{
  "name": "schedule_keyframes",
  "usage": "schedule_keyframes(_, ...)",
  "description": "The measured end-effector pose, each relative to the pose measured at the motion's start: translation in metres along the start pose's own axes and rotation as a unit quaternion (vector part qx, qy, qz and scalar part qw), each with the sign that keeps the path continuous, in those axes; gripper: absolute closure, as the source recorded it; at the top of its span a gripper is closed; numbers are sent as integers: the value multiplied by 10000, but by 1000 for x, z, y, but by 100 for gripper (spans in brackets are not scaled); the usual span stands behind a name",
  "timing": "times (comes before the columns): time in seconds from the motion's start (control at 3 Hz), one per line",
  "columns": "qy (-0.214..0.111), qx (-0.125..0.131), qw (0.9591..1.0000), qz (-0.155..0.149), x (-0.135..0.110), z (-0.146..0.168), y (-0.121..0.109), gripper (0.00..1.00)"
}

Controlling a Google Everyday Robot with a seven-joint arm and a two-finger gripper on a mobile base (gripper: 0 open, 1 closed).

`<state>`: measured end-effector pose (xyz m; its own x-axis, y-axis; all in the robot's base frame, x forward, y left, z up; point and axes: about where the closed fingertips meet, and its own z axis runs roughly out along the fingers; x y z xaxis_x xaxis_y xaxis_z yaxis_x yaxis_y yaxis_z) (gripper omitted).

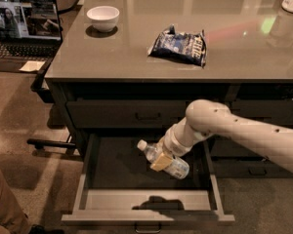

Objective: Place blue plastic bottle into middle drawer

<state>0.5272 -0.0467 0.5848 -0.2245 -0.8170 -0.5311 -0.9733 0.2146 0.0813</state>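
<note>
The blue plastic bottle (164,160), clear with a white cap and a pale label, lies tilted with its cap to the upper left, low inside the middle drawer (147,201). The drawer is pulled wide open, with light grey inner walls and a small bar handle at its front. My gripper (162,161) reaches down from the right and is shut on the bottle's middle; a tan finger pad (160,162) shows across the bottle. Whether the bottle rests on the drawer floor I cannot tell.
On the grey countertop (136,57) lie a dark blue snack bag (177,45) and a white bowl (103,18). A laptop (24,30) sits at the far left. The top drawer (136,115) is closed. Narrower drawers (263,165) stand at the right, behind my arm.
</note>
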Motion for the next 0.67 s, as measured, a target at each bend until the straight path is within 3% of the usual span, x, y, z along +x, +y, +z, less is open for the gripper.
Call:
schedule_keyframes(0.33, 538, 126, 9982, -217, 39, 46, -6, 100)
schedule_keyframes(0.67, 850, 235, 9958, -258, 69, 77, -9, 100)
